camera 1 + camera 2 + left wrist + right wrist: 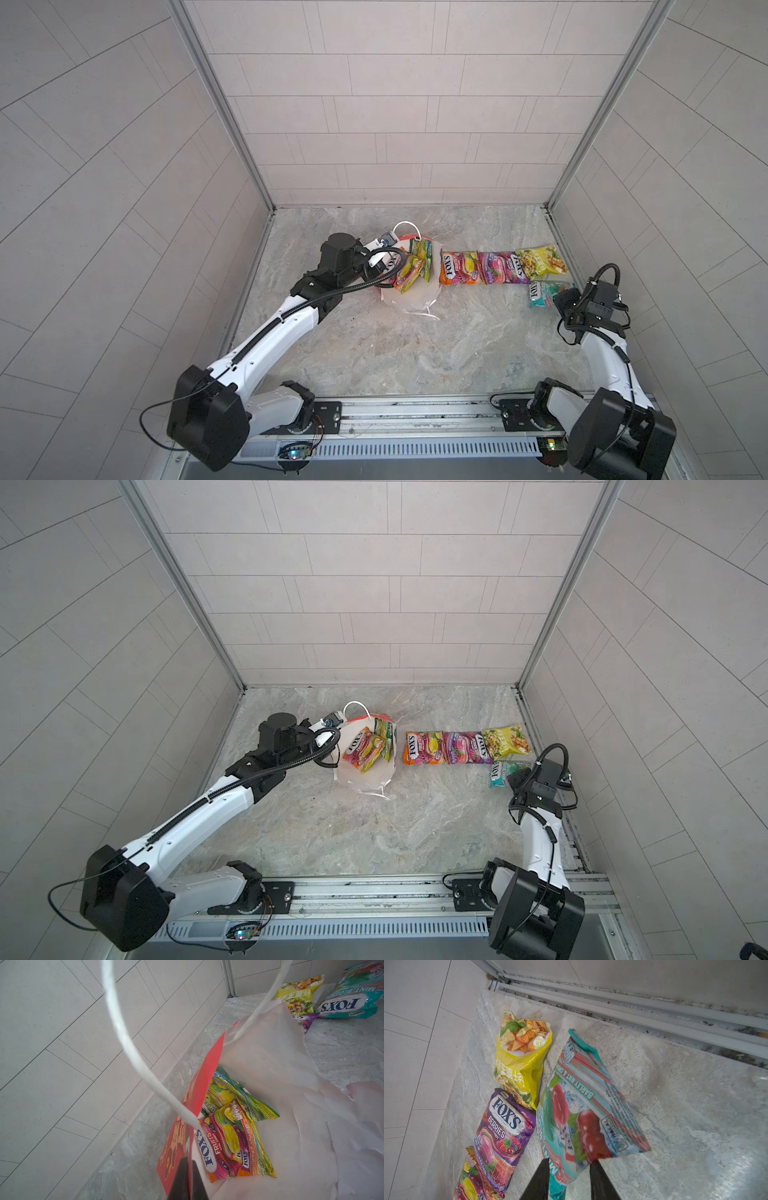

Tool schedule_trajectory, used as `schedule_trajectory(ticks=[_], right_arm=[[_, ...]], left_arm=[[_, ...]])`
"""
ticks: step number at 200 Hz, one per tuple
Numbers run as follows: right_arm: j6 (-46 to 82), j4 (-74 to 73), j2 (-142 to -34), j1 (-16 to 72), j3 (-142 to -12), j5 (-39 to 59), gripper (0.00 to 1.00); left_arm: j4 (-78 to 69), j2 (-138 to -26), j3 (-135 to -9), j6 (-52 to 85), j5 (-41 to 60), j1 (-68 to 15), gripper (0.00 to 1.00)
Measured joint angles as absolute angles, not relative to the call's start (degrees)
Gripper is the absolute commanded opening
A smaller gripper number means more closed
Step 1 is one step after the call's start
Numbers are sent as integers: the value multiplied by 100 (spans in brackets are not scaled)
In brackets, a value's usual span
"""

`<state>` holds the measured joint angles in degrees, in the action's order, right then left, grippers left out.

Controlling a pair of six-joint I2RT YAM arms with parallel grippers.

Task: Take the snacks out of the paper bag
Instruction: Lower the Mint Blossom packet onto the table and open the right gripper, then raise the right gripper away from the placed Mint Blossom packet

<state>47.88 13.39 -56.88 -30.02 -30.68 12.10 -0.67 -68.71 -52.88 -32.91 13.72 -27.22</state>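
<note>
The red paper bag (409, 297) lies with its white inside showing in both top views. My left gripper (190, 1167) is shut on its red wall (207, 1076) below the cord handle (128, 1043). Two snacks are inside: a FOX'S fruits packet (228, 1147) and a green one (232, 1095). Outside, an orange packet (459, 268), a purple one (498, 268) and a yellow-green one (540, 262) lie in a row. My right gripper (569, 1167) holds the blurred end of the teal packet (581, 1105) between its fingers, beside the yellow-green packet (523, 1059).
The tiled right wall and its aluminium floor rail (633, 1007) run close behind the teal packet. The back wall stands just beyond the row of packets. The arms' base rail (415, 415) crosses the front of the marble floor (415, 353).
</note>
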Motion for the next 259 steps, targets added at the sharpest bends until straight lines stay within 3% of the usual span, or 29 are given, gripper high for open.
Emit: schedule_trajectory(ticks=[87,111,136,152,259], right_arm=[[4912,1352,-5686,-3072,-3420,1234,40],[4751,1369,-5708,-2683,-3415,1291,34],[4228,1610,-5933,-1573,-3426,1090,18],[3951,1761,-6139,-1061,-3415,985,14],[4287,1280,-7579,-902,-3280,355,20]], left_arm=[[-67,-6875,-5288,-3282,1372,-2722,0],[-71,-6884,-5288,-3282,1378,-2711,0],[-80,-6908,-5288,-3280,1396,-2711,0],[-80,-6912,-5288,-3280,1409,-2711,0],[-78,-6923,-5288,-3277,1459,-2711,0]])
